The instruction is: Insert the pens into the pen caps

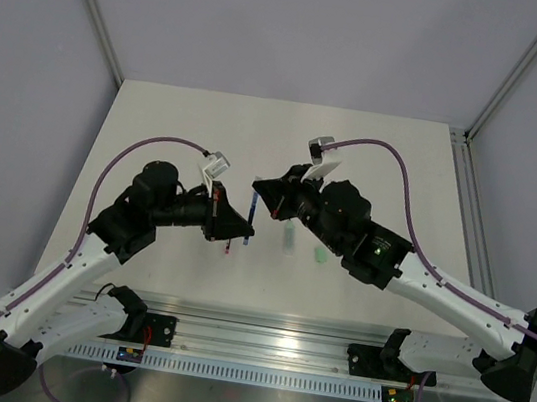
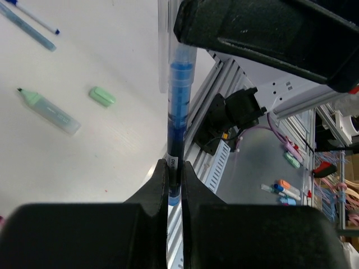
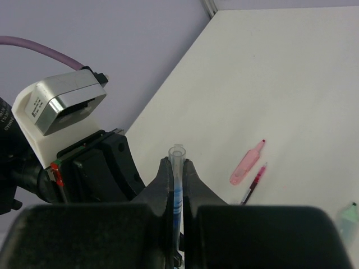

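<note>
My left gripper (image 2: 174, 168) is shut on the lower end of a dark blue pen (image 2: 176, 120) and holds it upright above the table. The pen's upper end sits inside a clear whitish cap (image 3: 177, 159), on which my right gripper (image 3: 177, 163) is shut. In the top view the two grippers meet at mid-table, left (image 1: 242, 229) and right (image 1: 259, 190), with the pen (image 1: 250, 214) between them. A pink marker without its cap and a red pen (image 3: 255, 182) lie on the table. A green marker (image 2: 47, 109) and a green cap (image 2: 102, 96) lie apart.
Two thin pens, one dark blue (image 2: 35, 17) and one teal (image 2: 28, 27), lie at the far side in the left wrist view. The aluminium rail (image 1: 260, 326) runs along the near edge. Purple cables (image 1: 122, 164) arch over both arms.
</note>
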